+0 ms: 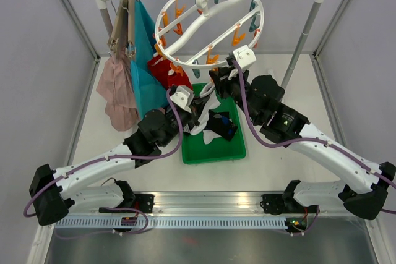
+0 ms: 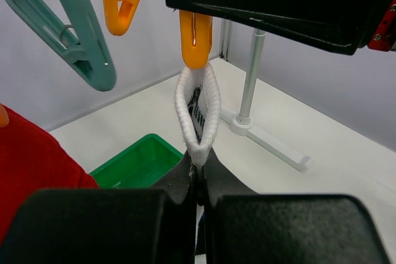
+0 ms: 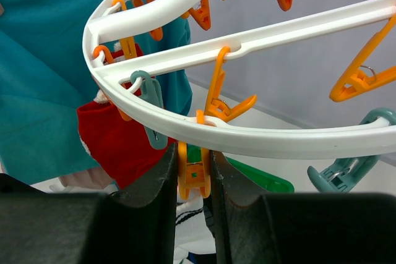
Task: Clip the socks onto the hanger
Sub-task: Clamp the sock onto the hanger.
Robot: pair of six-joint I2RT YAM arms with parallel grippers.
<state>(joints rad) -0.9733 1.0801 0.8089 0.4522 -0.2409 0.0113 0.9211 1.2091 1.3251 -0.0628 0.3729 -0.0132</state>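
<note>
The round white hanger (image 1: 210,26) hangs from the rail, with orange and teal clips. My left gripper (image 2: 199,168) is shut on the white cuff of a sock (image 2: 198,115) and holds it upright, its top edge at the mouth of an orange clip (image 2: 195,38). My right gripper (image 3: 193,177) is shut on that orange clip (image 3: 193,171), just under the hanger ring (image 3: 260,137); the white sock (image 3: 195,221) shows below it. A red sock (image 3: 117,140) hangs clipped at the ring's left. In the top view both grippers, left (image 1: 201,102) and right (image 1: 221,78), meet under the ring's near edge.
A green tray (image 1: 213,149) lies below the hanger with a dark sock (image 1: 223,125) in it. A teal cloth (image 1: 145,60) and a pink garment (image 1: 117,91) hang at the rail's left. The rail's right post (image 1: 303,41) and its foot (image 2: 266,140) stand close by.
</note>
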